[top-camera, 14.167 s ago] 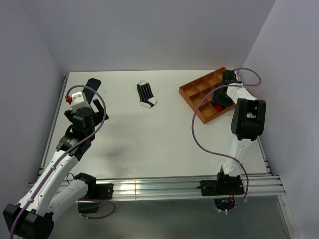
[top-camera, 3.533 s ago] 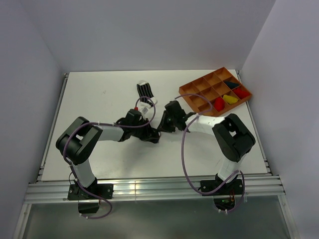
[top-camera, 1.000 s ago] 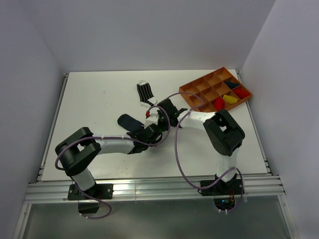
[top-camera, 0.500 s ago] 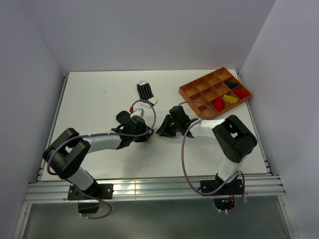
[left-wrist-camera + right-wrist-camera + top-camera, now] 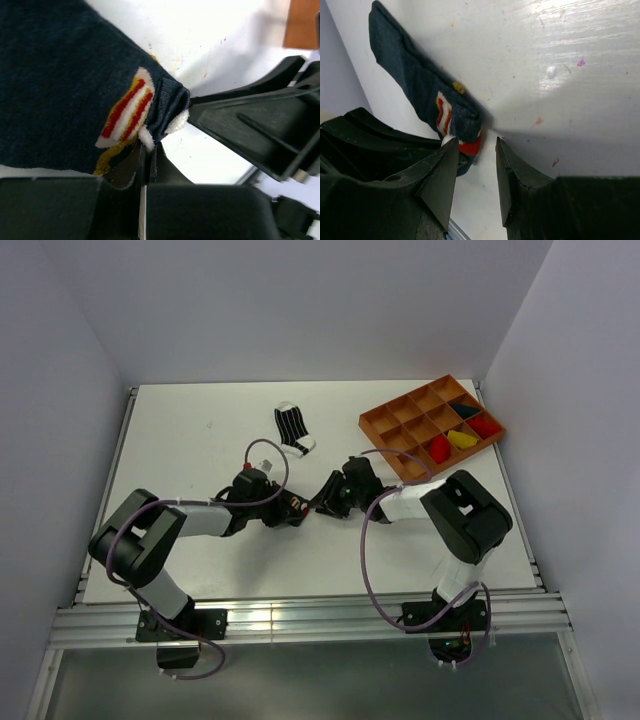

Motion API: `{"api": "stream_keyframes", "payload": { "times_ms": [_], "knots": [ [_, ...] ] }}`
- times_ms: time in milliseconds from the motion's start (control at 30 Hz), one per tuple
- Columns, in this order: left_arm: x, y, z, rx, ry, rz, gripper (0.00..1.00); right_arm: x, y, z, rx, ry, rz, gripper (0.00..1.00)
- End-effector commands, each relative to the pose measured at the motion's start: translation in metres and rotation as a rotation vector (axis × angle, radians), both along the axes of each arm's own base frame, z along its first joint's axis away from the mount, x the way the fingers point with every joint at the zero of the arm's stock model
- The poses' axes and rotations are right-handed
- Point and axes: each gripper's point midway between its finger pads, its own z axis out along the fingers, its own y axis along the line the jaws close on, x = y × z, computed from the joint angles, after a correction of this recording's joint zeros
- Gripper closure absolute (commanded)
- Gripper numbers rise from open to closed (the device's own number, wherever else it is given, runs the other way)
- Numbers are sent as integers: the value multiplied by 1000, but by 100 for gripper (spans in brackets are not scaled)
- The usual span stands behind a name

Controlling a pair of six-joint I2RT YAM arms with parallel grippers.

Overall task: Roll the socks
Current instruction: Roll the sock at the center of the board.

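As left tool [image 5: 146, 159] grips sock [image 5: 60, 75], jaws closed

Seen from above, the left gripper [image 5: 297, 512] and right gripper [image 5: 322, 504] meet tip to tip and cover nearly all of the dark navy sock [image 5: 60, 75], so how it lies on the worktop [image 5: 200, 440] cannot be read there. In the left wrist view the sock runs off the top and left edges, away from the left gripper, with its toe out of frame, and the cuff's edge vanishes into that gripper's pinch. Beyond the right gripper only a corner of the orange tray [image 5: 303, 22] shows. In the right wrist view the cuff's tip slips behind one right-gripper finger. The red, yellow and dark lumps in the tray are too small to make out.
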Motion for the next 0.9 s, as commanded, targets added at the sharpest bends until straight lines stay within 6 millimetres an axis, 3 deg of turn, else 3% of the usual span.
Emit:
{"api": "stream_keyframes", "payload": {
  "times_ms": [0,200,667,800,867],
  "knots": [
    [-7,-3,5,-96,50,19,100,9,5,-1,40,-9,-24,57],
    [-10,7,-2,-141,104,90,100,7,6,-17,37,31,-23,57],
    [-13,9,-11,-170,140,102,100,-4,16,-38,28,107,47,57],
    [-15,8,-13,-182,149,97,100,-4,19,-43,25,113,65,61],
    [-16,8,-14,-184,151,93,100,-5,19,-45,14,117,73,73]
  ]
}}
